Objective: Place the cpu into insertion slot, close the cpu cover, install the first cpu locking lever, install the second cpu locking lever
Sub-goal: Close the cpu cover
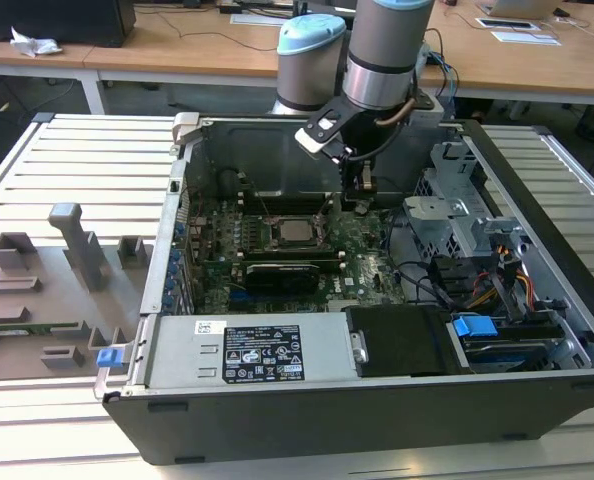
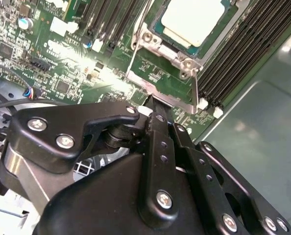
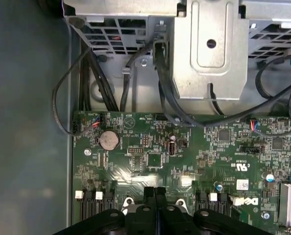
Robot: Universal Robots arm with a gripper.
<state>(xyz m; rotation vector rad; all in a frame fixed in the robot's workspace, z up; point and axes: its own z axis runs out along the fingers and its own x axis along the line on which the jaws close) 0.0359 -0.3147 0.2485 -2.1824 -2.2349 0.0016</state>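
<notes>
The cpu [image 1: 295,232] shows its silvery top [image 2: 192,19] and lies flat in the insertion slot [image 1: 274,240] on the green board. The cpu cover [image 2: 171,50], a silver frame, stands open at the gripper's side of the chip; it is not latched. In the exterior view, my gripper [image 1: 362,197] hangs low over the board just to the right of the slot. Its black fingers [image 2: 157,122] are pressed together with nothing visible between them, and their tips sit at the outer edge of the silver frame. In the first wrist view the shut gripper [image 3: 155,192] points at the board.
Black memory slots [image 2: 233,54] flank the socket. A silver drive cage [image 3: 209,49] with black cables [image 3: 167,98] stands beside the board. The case wall [image 1: 267,150] rises behind. A power supply [image 1: 267,350] fills the case's front. Grey fixtures [image 1: 77,245] sit at the exterior view's left.
</notes>
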